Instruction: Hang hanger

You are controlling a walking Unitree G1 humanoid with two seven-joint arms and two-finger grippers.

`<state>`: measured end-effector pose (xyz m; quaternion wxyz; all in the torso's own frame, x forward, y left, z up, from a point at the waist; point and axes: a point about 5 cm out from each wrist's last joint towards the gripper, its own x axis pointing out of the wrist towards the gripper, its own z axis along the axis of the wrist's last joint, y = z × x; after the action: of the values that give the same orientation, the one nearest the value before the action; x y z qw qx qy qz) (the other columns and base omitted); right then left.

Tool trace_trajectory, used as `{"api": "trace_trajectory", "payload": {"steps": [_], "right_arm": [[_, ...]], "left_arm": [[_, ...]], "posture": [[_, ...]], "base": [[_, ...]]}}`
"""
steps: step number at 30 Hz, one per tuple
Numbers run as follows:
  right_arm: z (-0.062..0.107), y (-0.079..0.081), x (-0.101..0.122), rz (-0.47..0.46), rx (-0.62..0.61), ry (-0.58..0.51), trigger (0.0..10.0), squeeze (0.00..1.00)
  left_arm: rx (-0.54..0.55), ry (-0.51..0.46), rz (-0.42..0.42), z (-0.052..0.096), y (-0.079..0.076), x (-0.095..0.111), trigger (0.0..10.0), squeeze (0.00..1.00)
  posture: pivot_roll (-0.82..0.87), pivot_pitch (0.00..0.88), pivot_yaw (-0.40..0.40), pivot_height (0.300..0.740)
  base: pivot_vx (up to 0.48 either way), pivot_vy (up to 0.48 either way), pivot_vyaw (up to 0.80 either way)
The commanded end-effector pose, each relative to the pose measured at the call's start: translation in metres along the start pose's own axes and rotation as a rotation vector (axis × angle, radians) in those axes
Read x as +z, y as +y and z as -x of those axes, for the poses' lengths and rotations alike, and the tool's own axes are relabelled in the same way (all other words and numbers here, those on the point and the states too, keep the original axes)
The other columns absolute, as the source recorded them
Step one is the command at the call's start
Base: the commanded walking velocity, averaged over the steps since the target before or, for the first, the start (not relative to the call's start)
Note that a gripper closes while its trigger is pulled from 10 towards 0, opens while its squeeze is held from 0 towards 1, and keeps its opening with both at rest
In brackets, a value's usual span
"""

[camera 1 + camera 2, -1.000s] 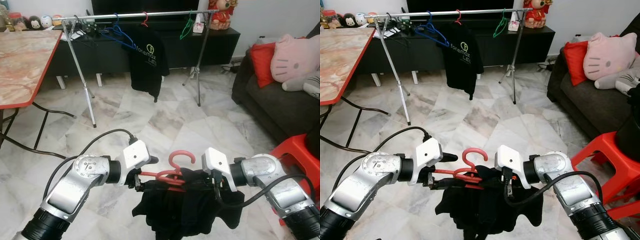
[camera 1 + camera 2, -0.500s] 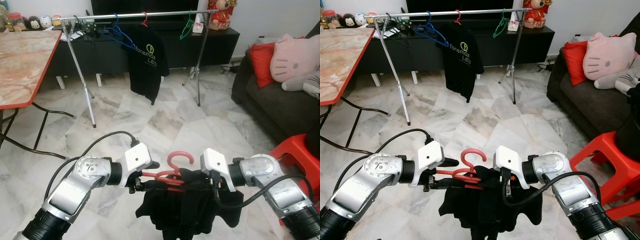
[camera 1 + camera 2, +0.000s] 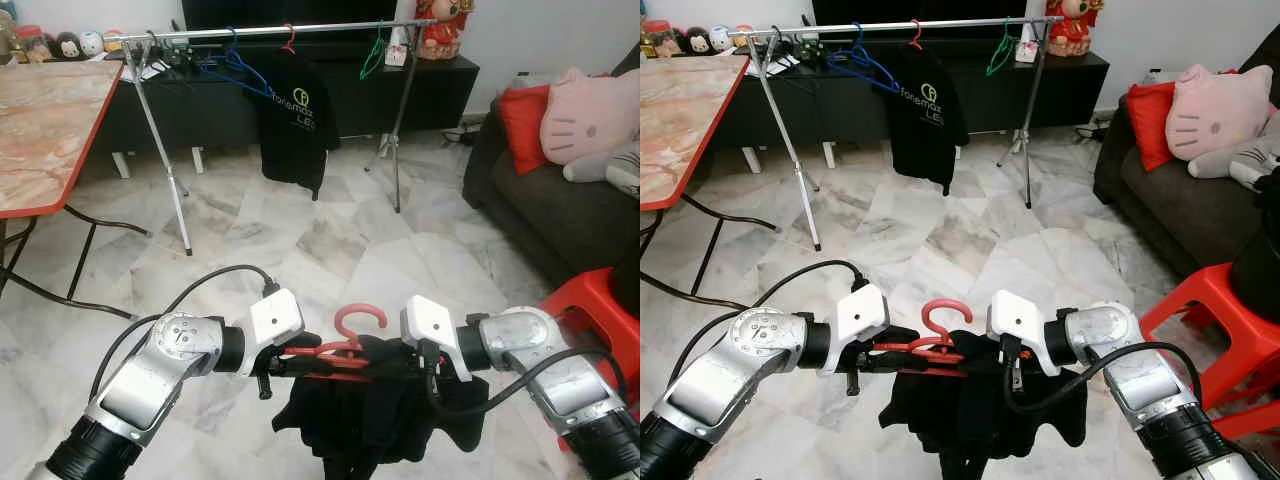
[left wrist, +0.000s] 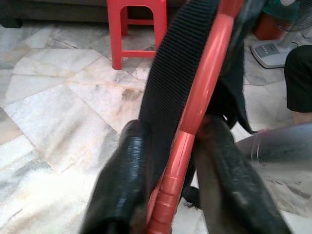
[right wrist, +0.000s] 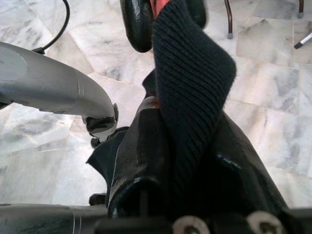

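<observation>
A red hanger (image 3: 358,325) with a black garment (image 3: 370,420) draped on it hangs low in front of me, hook pointing up. My left gripper (image 3: 290,360) is still partly open around the hanger's left arm; the left wrist view shows the red bar (image 4: 195,126) between both fingers (image 4: 122,185), not yet clamped. My right gripper (image 3: 415,365) is shut on the right shoulder, with black knit cloth (image 5: 190,83) bunched between its fingers (image 5: 141,161). The silver clothes rail (image 3: 270,30) stands a few steps ahead, across the floor.
A black T-shirt (image 3: 295,125), a blue hanger (image 3: 235,68) and a green hanger (image 3: 372,60) hang on the rail. A red-edged table (image 3: 40,130) stands left. At the right are a dark sofa (image 3: 560,220) and a red stool (image 3: 600,300).
The left gripper has shifted slightly right and down, and the hanger's arm lies more level. Its fingers have drawn closer together around the hanger; the right hold is unchanged.
</observation>
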<state>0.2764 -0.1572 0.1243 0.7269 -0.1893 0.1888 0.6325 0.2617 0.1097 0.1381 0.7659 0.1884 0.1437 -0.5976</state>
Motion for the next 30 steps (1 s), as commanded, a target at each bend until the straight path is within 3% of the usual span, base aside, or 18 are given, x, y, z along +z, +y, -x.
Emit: {"api": "trace_trajectory", "payload": {"steps": [1,16,17,18,19,27,28,29,30], "right_arm": [[0.0026,-0.0041,0.0073,0.023,-0.018,-0.026,0.0,0.00],[0.0012,-0.0050,0.0084,0.037,-0.013,-0.017,0.0,0.00],[0.0012,-0.0056,0.0081,0.041,-0.019,-0.013,3.8,0.00],[0.0012,-0.0056,0.0081,0.041,-0.019,-0.013,3.8,0.00],[0.0012,-0.0056,0.0081,0.042,-0.017,-0.012,10.0,0.00],[0.0051,-0.0066,0.0091,0.054,0.003,0.005,10.0,0.00],[0.0062,-0.0062,0.0093,0.055,0.012,0.007,10.0,0.10],[0.0069,-0.0057,0.0098,0.056,0.020,0.006,10.0,0.10],[0.0077,-0.0055,0.0102,0.058,0.026,0.005,10.0,0.31]], "left_arm": [[0.024,0.007,-0.017,0.0004,0.0038,0.0043,0.0,0.00],[0.040,0.008,-0.021,-0.0002,0.0070,0.0040,0.0,0.00],[0.039,0.006,-0.019,-0.0003,0.0070,0.0041,0.0,0.00],[0.039,0.006,-0.019,-0.0003,0.0070,0.0041,0.0,0.00],[0.039,0.002,-0.017,-0.0004,0.0068,0.0042,0.0,0.00],[0.039,-0.006,-0.017,-0.0026,0.0071,0.0043,0.0,0.00],[0.038,-0.007,-0.018,-0.0028,0.0069,0.0041,0.0,0.00],[0.037,-0.007,-0.017,-0.0028,0.0068,0.0036,0.0,0.00],[0.037,-0.006,-0.017,-0.0029,0.0067,0.0031,0.0,0.00]], "posture": [[-0.05,0.000,-0.081,0.740],[-0.05,0.000,-0.086,0.740],[-0.05,0.000,-0.086,0.740],[-0.05,0.000,-0.086,0.740],[-0.05,0.000,-0.086,0.740],[-0.06,0.000,-0.096,0.740],[-0.06,0.000,-0.097,0.740],[-0.06,0.000,-0.097,0.740],[-0.07,0.000,-0.097,0.740]], "base": [[0.000,0.000,0.00],[0.000,0.000,0.00],[0.000,0.000,0.00],[0.000,0.000,0.00],[0.000,0.000,0.00],[0.000,0.000,0.00],[0.000,0.000,0.00],[0.000,0.000,0.00],[0.000,0.000,0.00]]}}
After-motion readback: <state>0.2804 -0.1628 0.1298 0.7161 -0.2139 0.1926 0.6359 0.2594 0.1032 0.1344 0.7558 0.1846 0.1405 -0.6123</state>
